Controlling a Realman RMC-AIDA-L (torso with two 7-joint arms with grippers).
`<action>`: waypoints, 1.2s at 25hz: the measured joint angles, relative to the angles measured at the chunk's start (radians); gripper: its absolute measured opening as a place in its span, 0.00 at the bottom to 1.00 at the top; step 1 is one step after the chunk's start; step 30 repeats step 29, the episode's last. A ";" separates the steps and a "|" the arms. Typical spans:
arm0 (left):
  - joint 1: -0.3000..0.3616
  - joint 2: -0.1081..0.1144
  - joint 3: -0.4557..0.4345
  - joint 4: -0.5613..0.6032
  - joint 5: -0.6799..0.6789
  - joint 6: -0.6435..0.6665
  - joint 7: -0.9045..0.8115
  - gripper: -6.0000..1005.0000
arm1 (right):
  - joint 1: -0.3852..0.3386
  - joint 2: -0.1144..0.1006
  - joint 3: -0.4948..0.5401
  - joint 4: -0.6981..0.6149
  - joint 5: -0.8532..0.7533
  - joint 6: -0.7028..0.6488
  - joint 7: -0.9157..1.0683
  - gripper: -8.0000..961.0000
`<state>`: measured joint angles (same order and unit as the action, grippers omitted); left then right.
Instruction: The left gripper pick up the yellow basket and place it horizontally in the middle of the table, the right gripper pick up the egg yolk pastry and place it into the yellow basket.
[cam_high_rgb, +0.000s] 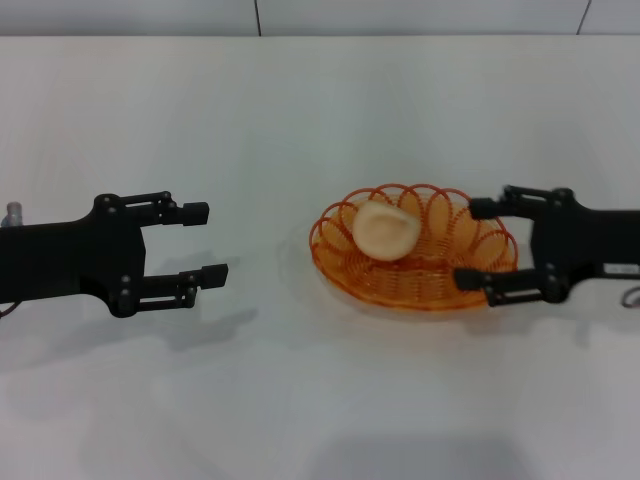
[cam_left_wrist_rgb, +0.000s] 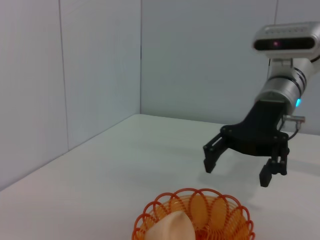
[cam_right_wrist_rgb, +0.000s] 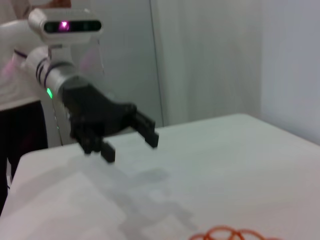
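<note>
Inside yellow basket (cam_high_rgb: 415, 268), egg yolk pastry (cam_high_rgb: 385, 231)

Bright, even overhead light; soft grey shadows lie on the tabletop (cam_high_rgb: 300, 110) under each claw. The right wrist view is blurred throughout.

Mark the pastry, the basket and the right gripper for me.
egg yolk pastry (cam_high_rgb: 386, 231), head view, on the middle of its pale top.
yellow basket (cam_high_rgb: 400, 296), head view, on its near wire wall.
right gripper (cam_high_rgb: 477, 243), head view, midway between its two fingertips, over the basket's right rim.
</note>
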<state>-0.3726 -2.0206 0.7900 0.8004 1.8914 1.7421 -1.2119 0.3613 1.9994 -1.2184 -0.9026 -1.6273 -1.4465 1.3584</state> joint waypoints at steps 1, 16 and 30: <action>-0.001 0.000 0.000 -0.001 0.000 0.000 0.000 0.71 | -0.012 0.000 0.017 0.000 -0.013 -0.011 -0.012 0.90; -0.030 0.006 0.006 -0.005 0.038 0.006 -0.043 0.71 | -0.067 -0.011 0.177 0.112 -0.053 -0.139 -0.146 0.92; -0.058 0.007 0.008 -0.016 0.065 0.010 -0.058 0.71 | -0.068 -0.008 0.180 0.116 -0.056 -0.149 -0.162 0.92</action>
